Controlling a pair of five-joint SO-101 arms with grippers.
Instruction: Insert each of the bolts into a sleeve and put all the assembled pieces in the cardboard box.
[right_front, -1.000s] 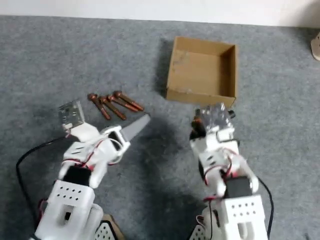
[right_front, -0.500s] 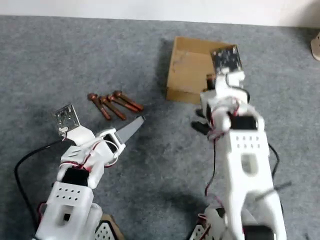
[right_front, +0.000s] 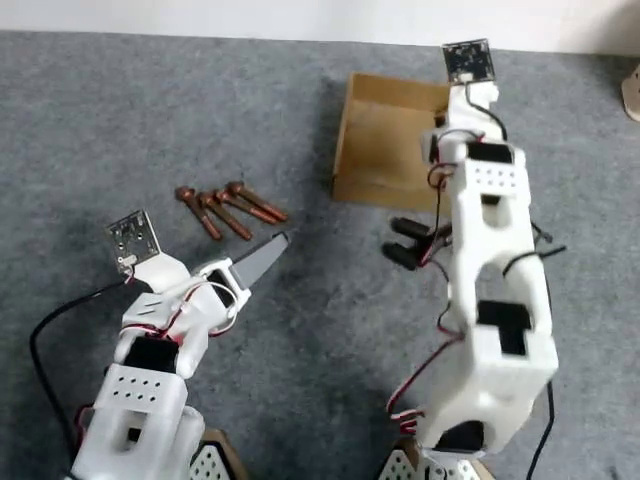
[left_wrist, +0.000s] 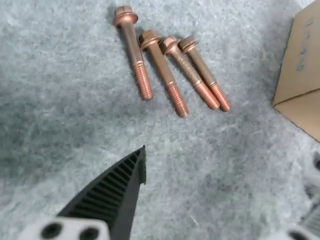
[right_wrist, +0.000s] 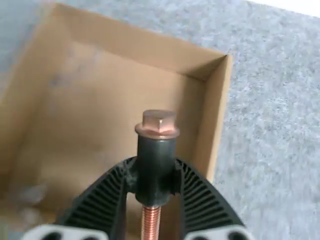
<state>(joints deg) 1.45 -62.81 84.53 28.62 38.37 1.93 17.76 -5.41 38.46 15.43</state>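
Note:
Several copper bolts (left_wrist: 170, 70) lie side by side on the grey carpet, also in the high view (right_front: 230, 208). My left gripper (left_wrist: 225, 182) hovers open just short of them, its dark finger (right_front: 262, 258) pointing at them. The right arm (right_front: 485, 200) stretches over the cardboard box (right_front: 385, 140). My right gripper (right_wrist: 156, 182) is shut on a black sleeve (right_wrist: 156, 157) with a bolt through it, the bolt's head (right_wrist: 157, 124) on top. This piece hangs above the inside of the box (right_wrist: 90, 105). Two black sleeves (right_front: 408, 241) lie on the carpet in front of the box, partly hidden by the right arm.
Grey carpet covers the whole floor, with open room to the left of the bolts and between the two arms. A pale object (right_front: 632, 92) sits at the far right edge. A black cable (right_front: 45, 325) loops beside the left arm.
The right arm has swung from in front of the box up and over it, carrying the sleeved bolt. The left arm drew back slightly, then stayed still.

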